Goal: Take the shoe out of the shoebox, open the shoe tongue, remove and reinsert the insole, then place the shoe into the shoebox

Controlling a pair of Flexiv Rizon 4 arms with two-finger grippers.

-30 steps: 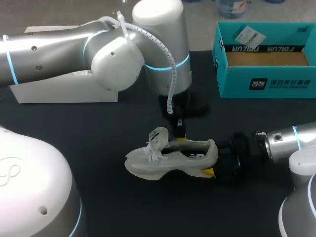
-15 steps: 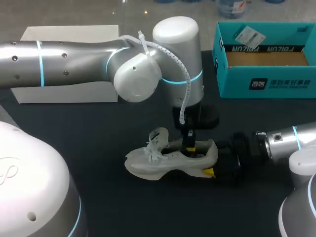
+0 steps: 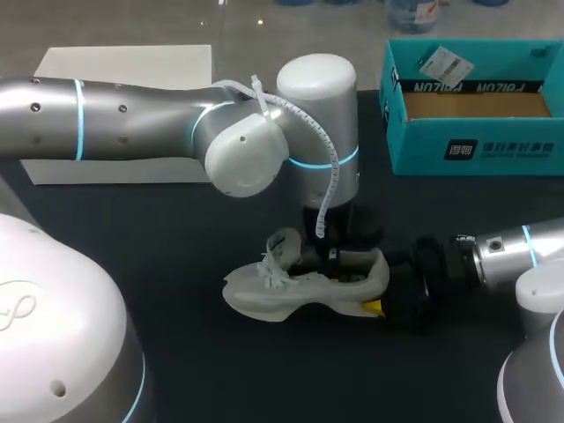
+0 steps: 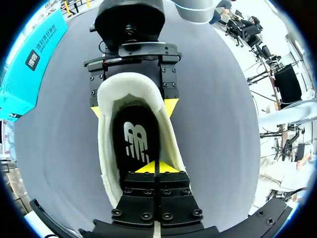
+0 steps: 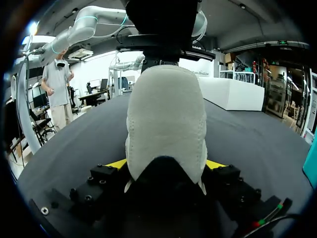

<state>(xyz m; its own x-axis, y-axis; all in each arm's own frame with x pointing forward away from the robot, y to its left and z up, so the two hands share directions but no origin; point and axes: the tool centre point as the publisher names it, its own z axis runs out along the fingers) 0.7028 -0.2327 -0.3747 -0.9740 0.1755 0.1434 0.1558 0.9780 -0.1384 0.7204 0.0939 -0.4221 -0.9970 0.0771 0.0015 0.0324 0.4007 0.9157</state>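
Note:
The white shoe [image 3: 282, 286] lies on the black table, toe to the left. My right gripper [image 3: 381, 295] holds its heel, one yellow tip on each side, as the right wrist view shows with the heel [image 5: 166, 119] between the gripper's [image 5: 166, 166] fingers. From above, my left gripper [image 3: 333, 263] dips into the shoe's opening. In the left wrist view its tips [image 4: 157, 167] are shut together, resting on the black insole [image 4: 134, 141]. Whether they pinch the insole I cannot tell. The teal shoebox [image 3: 476, 150] stands open at the back right.
A white box [image 3: 123, 66] sits at the back left, partly behind my left arm. A paper tag [image 3: 445, 62] lies against the shoebox's back wall. Bare black table lies in front of the shoe.
My left arm has swung to the right and come down, so its gripper now sits inside the shoe's opening. The shoe and my right arm have stayed put.

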